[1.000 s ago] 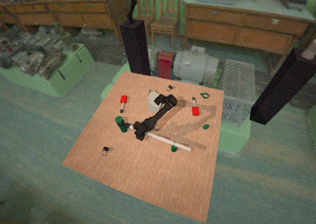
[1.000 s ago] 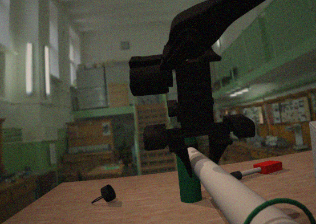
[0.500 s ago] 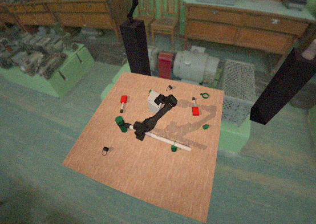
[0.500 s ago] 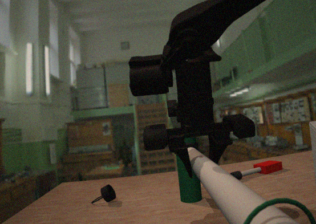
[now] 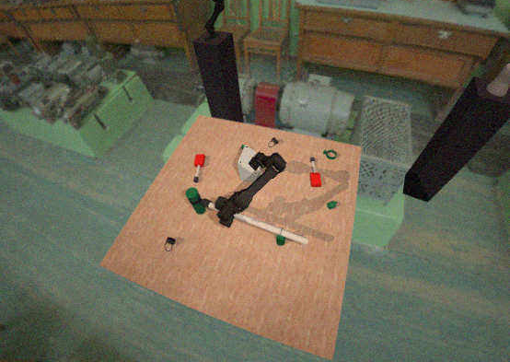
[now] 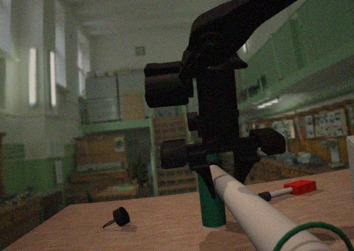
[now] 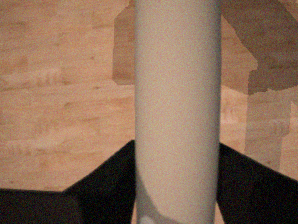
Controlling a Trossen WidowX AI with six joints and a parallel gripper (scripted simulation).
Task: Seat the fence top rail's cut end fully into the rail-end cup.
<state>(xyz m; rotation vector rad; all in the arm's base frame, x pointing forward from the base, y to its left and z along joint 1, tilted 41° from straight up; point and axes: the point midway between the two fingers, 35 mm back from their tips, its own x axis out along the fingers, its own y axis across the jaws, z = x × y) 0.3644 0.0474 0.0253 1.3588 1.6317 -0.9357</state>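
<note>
While the wrist view shows the hand [image 5: 213, 205] [image 6: 223, 190] [image 7: 171, 147] gripping the white rail [image 5: 272, 227] [image 6: 255, 215] [image 7: 177, 90], the top view seemingly reveals its held end near the big post [image 5: 195, 201] [image 6: 212, 205].

From my feeds, beside the big post [image 5: 199, 207] [image 6: 212, 209], I can't make out whether the rail's cut end is seated; its cup is too small from above and hidden by the gripper [image 6: 223, 190] outside.

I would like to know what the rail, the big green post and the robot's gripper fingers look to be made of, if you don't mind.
Rail: probably matte plastic or painted metal; evenly off-white, no grain.
Big green post: perhaps painted or plastic; uniform color, soft shading.
Fingers: likely dull black plastic; no metallic glint.
</note>
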